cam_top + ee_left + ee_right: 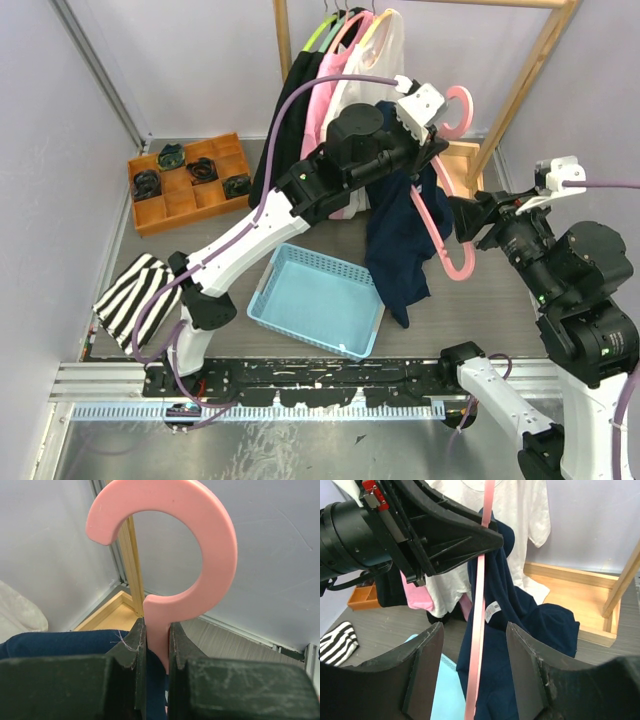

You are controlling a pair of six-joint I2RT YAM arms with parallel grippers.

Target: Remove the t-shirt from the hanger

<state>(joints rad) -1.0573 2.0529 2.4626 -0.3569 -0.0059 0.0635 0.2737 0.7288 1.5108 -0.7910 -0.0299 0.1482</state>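
Top: I logged the orange tray (150, 218), far left, with dark rolled items (203, 170) in several compartments. The blue basket (262, 300) sat beside the navy t-shirt (400, 240) draped on the pink hanger (441, 225).
Left wrist: the left gripper (156, 630) clamped the hanger's neck.
Right wrist: the right gripper (475, 630) was spread, with the hanger arm between its fingers.

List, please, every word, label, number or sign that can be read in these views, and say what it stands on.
The label on the navy t-shirt: white with reddish print, too small and blurred to read.
The pink hanger and the blue basket: no text visible.
Nothing else in any view can be read.
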